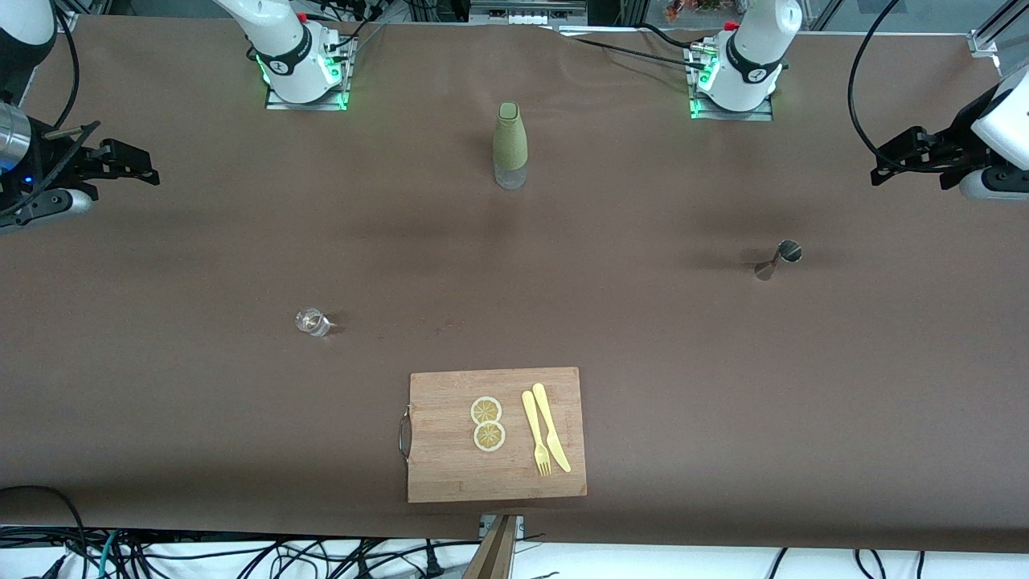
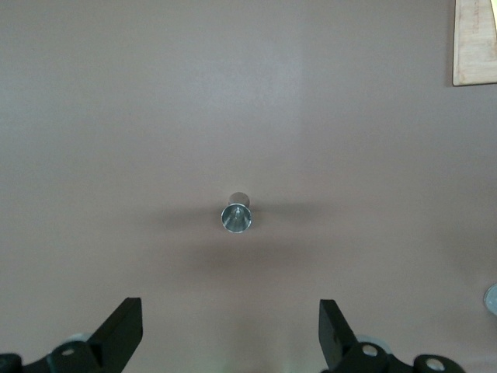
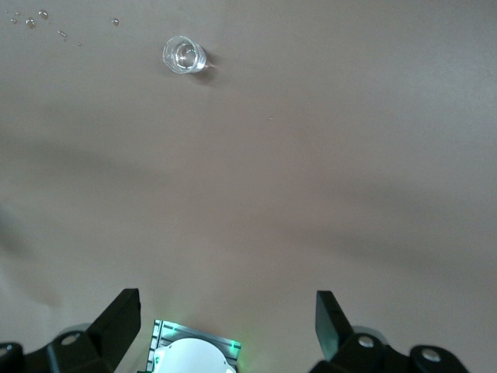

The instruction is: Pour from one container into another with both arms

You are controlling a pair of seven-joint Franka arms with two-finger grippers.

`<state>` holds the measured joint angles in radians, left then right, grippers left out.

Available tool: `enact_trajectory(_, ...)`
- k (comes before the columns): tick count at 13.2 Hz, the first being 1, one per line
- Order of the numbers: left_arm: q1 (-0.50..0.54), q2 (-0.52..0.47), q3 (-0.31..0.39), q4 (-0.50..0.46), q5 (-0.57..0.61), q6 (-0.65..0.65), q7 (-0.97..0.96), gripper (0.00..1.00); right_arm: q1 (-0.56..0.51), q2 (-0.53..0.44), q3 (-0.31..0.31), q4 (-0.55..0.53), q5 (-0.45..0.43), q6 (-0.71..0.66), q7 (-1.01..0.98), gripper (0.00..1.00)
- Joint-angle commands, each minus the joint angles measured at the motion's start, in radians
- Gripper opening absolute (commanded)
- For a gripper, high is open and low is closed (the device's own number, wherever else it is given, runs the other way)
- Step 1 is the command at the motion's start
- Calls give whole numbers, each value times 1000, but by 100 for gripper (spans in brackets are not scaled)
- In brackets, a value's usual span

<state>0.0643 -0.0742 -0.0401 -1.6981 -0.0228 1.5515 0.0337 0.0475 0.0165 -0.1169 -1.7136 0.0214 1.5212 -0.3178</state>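
Both arms wait off at the table ends, left gripper (image 1: 880,165) and right gripper (image 1: 137,165) spread wide, holding nothing. Jigger (image 1: 778,259) and glass (image 1: 312,322) stand well apart, either side of the cutting board (image 1: 450,474) (pre-pour or finished, can't say).

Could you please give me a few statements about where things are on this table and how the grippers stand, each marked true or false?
1. The lemon slices lie on the cutting board. True.
2. The left gripper is shut on the metal measuring cup. False: its fingers are apart and hold nothing; the cup stands on the table.
3. The bottle stands farther from the front camera than the cutting board. True.
4. The small glass sits on the cutting board. False: it stands on the table, toward the right arm's end.
5. The right gripper is open and holds nothing. True.
6. The fork lies in the glass. False: it lies on the board beside the knife.
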Motion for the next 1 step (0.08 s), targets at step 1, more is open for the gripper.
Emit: enact_trajectory(1, -8, -7, 5, -2, 15, 15, -21, 100, -14, 7, 19, 25, 0, -13, 13, 100)
